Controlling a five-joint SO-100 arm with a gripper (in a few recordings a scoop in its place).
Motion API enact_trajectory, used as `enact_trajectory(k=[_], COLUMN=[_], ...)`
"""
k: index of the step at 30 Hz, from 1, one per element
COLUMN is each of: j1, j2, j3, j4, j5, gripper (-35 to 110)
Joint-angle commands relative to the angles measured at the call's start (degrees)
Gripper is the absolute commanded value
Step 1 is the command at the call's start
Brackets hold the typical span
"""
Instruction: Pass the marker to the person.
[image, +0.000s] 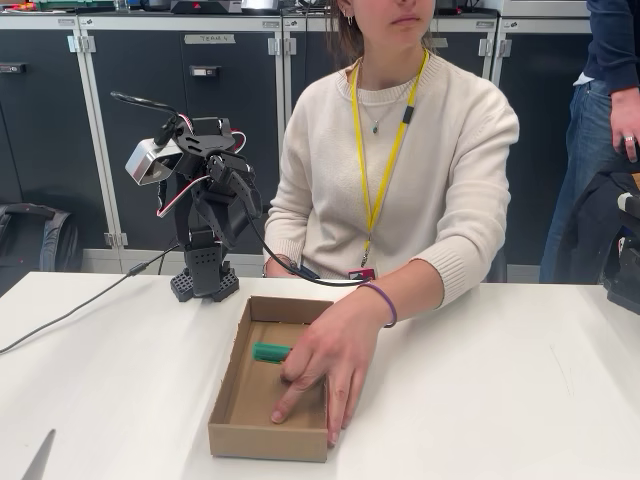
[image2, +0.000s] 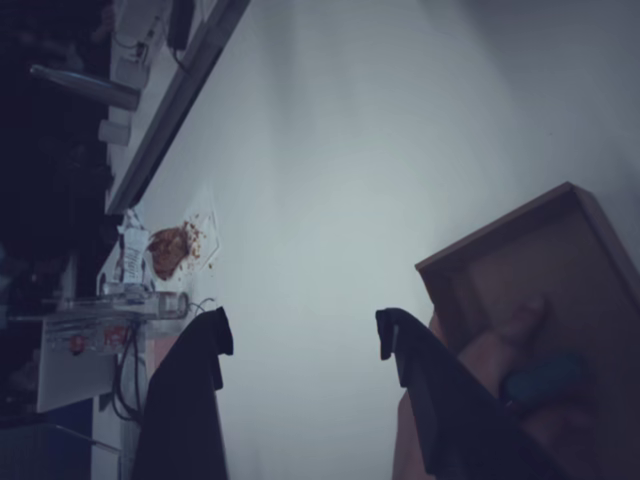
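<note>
The box (image: 262, 425) holds the marker (image: 270, 352) under the person's (image: 400, 170) fingers; the robot's hand (image2: 300, 335) is about half open.

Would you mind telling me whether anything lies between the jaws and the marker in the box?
Yes: the person's hand rests in the cardboard box over the marker, leaving its green end showing. The gripper hangs open, folded back above the table.
</note>
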Motion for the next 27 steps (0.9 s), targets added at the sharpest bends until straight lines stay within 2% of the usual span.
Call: enact_trajectory(k=[1,27], j1=[0.2,0.2], j2=[3.1,3.3], j3=[-0.3,-0.7], j4=[-1.3,-0.7], j5=[0.1,-0.4], gripper=[32,32])
